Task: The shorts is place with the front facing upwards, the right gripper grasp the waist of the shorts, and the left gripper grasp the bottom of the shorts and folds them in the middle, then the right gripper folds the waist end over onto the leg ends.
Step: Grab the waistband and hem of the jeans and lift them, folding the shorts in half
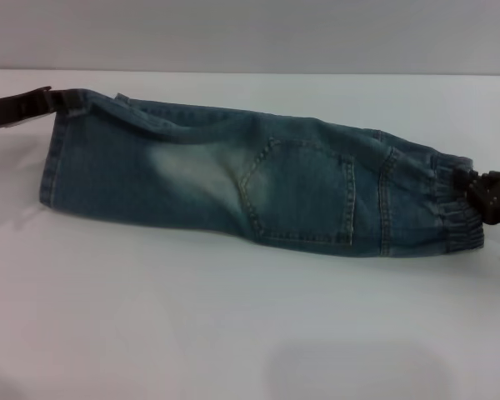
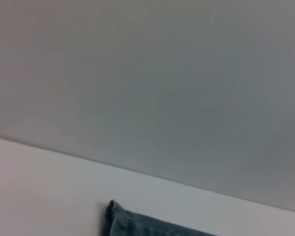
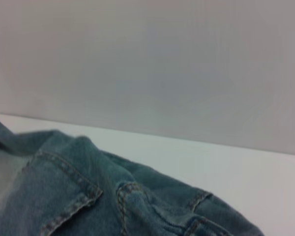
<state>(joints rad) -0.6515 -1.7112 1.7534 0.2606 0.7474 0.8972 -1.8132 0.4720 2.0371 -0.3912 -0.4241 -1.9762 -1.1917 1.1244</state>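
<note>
1. jaw spread cannot be told at either end: the left gripper (image 1: 54, 102) is met by the bottom of the shorts (image 1: 53, 158), the right gripper (image 1: 487, 198) by the waist (image 1: 452, 204).
2. the shorts (image 1: 258, 187) are seen doubled lengthwise on the table (image 1: 233, 333), pocket up, stretched between both ends, probably to keep the fold flat.

We see soft, even, dimmish light, a faint shadow under the shorts (image 1: 233, 183) on the table (image 1: 233, 333), and mild blur throughout.
</note>
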